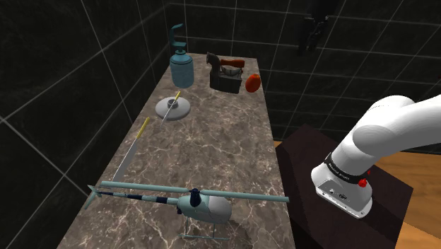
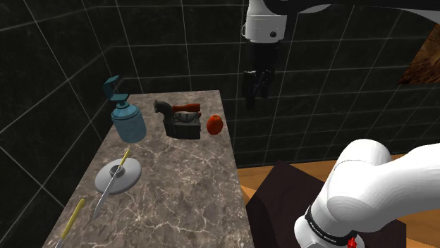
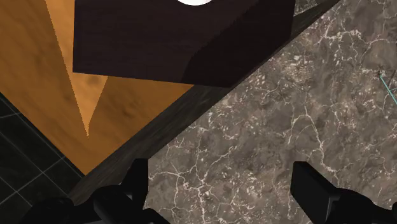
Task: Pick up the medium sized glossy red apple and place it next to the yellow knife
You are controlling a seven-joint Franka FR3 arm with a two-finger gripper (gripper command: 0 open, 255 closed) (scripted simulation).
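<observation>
Dim, even light; faint soft shadows

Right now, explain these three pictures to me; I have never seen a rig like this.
This is a simulated white robot arm mounted on a dark box stand beside a marble-patterned counter. The shoulder view looks down from beside the stand, the second exterior view from another spot near it, and the wrist view from a camera on the hand. Its black gripper hangs high near the counter's edge, open and holding nothing. On the counter lie a red apple beside a dark iron-like object, a blue pump bottle, a grey dish, a long knife with a yellow handle and a toy helicopter.
</observation>
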